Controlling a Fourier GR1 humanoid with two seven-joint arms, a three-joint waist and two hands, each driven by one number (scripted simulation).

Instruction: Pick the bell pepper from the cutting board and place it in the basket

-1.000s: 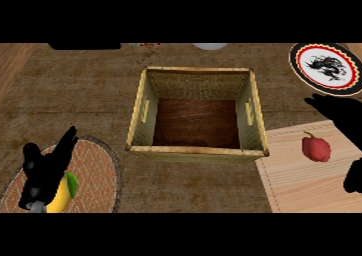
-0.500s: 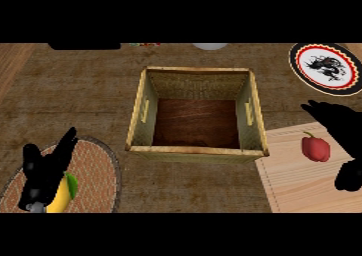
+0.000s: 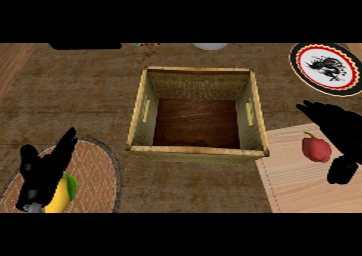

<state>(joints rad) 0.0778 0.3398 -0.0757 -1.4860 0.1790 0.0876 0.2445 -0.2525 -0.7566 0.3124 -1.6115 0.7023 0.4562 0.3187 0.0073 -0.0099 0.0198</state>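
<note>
Red rounded bell pepper [image 3: 315,149] | pale wood cutting board [image 3: 309,190] | square woven basket [image 3: 140,120]

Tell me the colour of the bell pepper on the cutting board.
The bell pepper is red; the head view shows it best.

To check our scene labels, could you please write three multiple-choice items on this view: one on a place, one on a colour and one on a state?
1. Where does the bell pepper lie?
A in the basket
B on the cutting board
C on a stove

2. What colour is the bell pepper?
A green
B red
C yellow

3. How is the right hand?
A open by the bell pepper
B shut on the bell pepper
C resting inside the basket

Answers:
1 B: it lies on the pale board, right of the basket.
2 B: its skin is red.
3 A: the fingers are spread, none curled round the bell pepper.
</note>
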